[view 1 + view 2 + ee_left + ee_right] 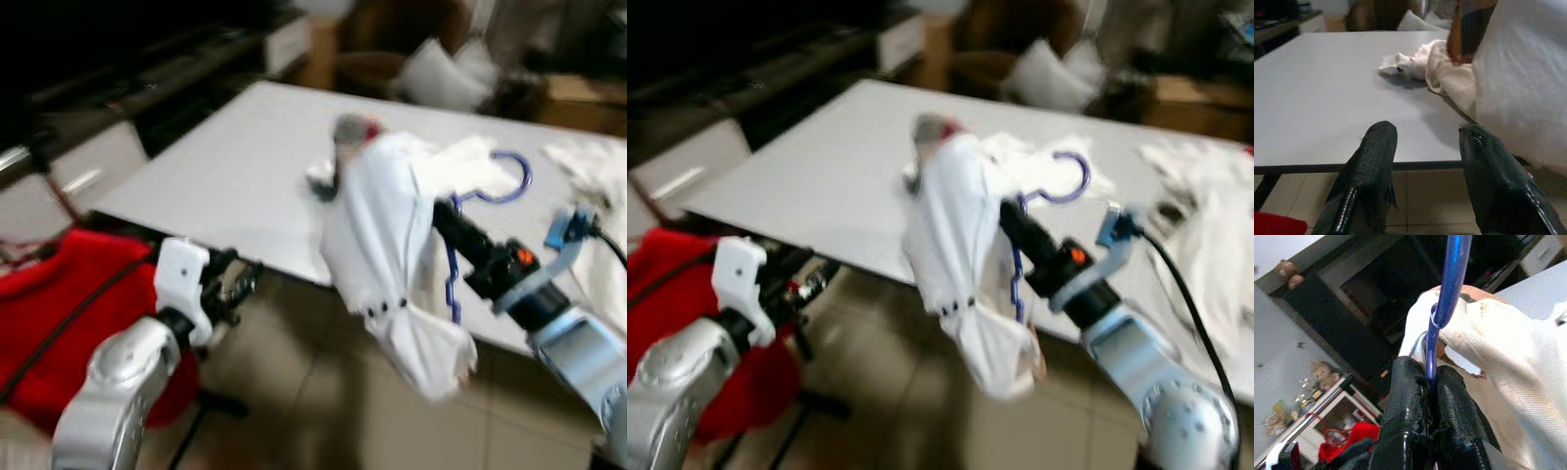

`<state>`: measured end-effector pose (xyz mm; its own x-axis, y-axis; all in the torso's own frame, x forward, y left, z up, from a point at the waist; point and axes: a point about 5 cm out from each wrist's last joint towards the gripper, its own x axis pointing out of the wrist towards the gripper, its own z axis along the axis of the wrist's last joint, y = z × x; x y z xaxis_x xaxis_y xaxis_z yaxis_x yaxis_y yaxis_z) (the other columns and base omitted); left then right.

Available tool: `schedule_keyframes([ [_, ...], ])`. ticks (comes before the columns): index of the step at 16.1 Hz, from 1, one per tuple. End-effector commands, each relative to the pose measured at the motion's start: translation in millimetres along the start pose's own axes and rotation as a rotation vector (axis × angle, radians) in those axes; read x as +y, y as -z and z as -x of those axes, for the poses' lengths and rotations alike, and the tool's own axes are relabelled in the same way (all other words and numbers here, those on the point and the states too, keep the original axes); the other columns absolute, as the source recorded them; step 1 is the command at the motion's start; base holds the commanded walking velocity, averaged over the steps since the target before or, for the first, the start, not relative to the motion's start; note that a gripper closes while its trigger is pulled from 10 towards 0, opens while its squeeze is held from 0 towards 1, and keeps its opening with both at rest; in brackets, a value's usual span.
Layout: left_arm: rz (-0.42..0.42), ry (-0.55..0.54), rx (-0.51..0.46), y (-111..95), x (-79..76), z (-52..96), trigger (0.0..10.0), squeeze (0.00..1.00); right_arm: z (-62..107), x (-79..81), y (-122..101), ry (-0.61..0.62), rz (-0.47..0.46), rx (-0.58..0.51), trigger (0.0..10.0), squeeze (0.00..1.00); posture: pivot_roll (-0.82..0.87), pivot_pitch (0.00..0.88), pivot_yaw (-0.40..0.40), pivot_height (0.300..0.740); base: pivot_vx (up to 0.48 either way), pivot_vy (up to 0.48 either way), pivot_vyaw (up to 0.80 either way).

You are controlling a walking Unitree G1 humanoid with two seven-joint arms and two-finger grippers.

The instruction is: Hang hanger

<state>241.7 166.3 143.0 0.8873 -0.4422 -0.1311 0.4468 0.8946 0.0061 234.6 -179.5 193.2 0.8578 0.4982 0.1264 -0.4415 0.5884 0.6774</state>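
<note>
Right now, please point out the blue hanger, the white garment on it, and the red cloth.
blue hanger (pixel 516 176), left eye view, on its hook's curve.
white garment (pixel 377 235), left eye view, on the middle of the draped fabric.
red cloth (pixel 69 294), left eye view, on its upper part.

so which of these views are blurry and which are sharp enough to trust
Both eye views are smeared by motion: the white garment and blue hanger have soft edges. Left wrist view is fairly crisp on the open left gripper. Right wrist view is sharp on the right gripper pinching the hanger; background is dim.
</note>
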Motion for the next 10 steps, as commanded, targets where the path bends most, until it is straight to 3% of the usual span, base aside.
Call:
schedule_keyframes([
  [1, -0.02, -0.005, -0.002, -4, 1.6, -1.4, 10.0, 0.04, -1.4, 8.8, -3, -0.047, 0.008, -0.009, 10.0, 0.0, -0.01, 0.0, 0.025, 0.74, 0.0, -0.259, 0.8],
  [10, -0.033, 0.022, 0.012, -1, -1.9, -0.9, 10.0, 0.03, 2.9, 17.0, 12, -0.131, 0.026, 0.084, 10.0, 0.0, -0.02, 0.0, 0.032, 0.74, 0.0, -0.256, 0.8],
])
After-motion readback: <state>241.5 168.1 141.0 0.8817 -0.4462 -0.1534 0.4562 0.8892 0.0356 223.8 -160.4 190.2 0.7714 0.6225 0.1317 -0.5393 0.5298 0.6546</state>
